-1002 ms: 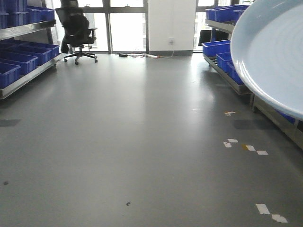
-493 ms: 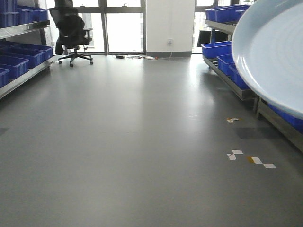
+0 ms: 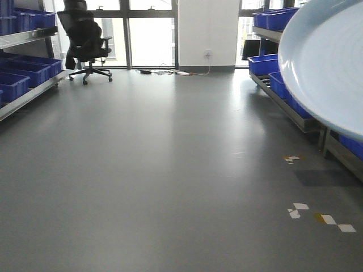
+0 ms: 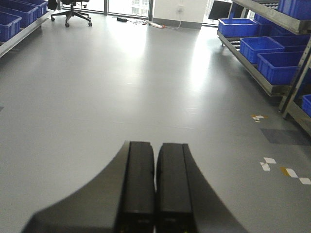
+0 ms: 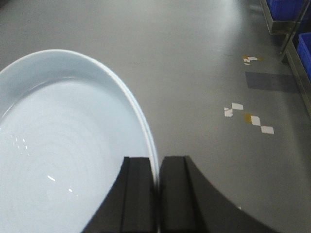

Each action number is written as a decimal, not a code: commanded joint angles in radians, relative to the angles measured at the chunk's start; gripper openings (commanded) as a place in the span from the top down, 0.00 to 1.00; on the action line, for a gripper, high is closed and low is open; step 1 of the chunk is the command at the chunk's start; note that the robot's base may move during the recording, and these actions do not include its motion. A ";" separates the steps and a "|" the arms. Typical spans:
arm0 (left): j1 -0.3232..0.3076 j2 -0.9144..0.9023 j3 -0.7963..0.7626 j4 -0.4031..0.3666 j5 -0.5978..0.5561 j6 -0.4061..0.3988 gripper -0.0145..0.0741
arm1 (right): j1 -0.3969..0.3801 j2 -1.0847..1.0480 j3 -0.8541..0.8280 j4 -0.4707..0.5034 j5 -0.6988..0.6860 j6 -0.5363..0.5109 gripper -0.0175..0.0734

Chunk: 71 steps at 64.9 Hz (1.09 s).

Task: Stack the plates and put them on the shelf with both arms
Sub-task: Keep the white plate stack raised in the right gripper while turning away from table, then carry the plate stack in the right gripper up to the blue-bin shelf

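Front view: plate [image 3: 329,62] is seen high at right, tilted, off the floor. Shelf rack [image 3: 289,110] with blue bins [image 3: 275,17] runs along the right, beyond it. Office chair [image 3: 86,39] is far left, well apart.
Left wrist view: left gripper [image 4: 156,150] is clenched, nothing held.
Right wrist view: right gripper [image 5: 156,162] is clamped on the plate's rim, with the dish spread to its left. No second plate is seen. The one-sided hold is judged tippy near the rack.

A plate [image 3: 326,62] hangs upper right, above the floor [image 3: 170,170]. Shelving [image 3: 28,95] holding bins [image 3: 31,69] lines the floor's left and right edges. A chair [image 3: 85,37] stands at the far left corner.
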 commanded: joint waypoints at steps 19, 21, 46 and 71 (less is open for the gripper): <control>0.003 0.009 -0.031 -0.002 -0.083 -0.009 0.73 | -0.005 0.002 -0.031 -0.003 -0.094 -0.003 0.75; 0.003 0.009 -0.031 -0.002 -0.083 -0.009 0.73 | -0.005 0.002 -0.031 -0.003 -0.094 -0.003 0.75; 0.003 0.009 -0.031 -0.002 -0.083 -0.009 0.73 | -0.005 0.002 -0.031 -0.003 -0.094 -0.003 0.75; 0.003 0.009 -0.031 -0.002 -0.083 -0.009 0.73 | -0.005 0.002 -0.031 -0.003 -0.093 -0.003 0.75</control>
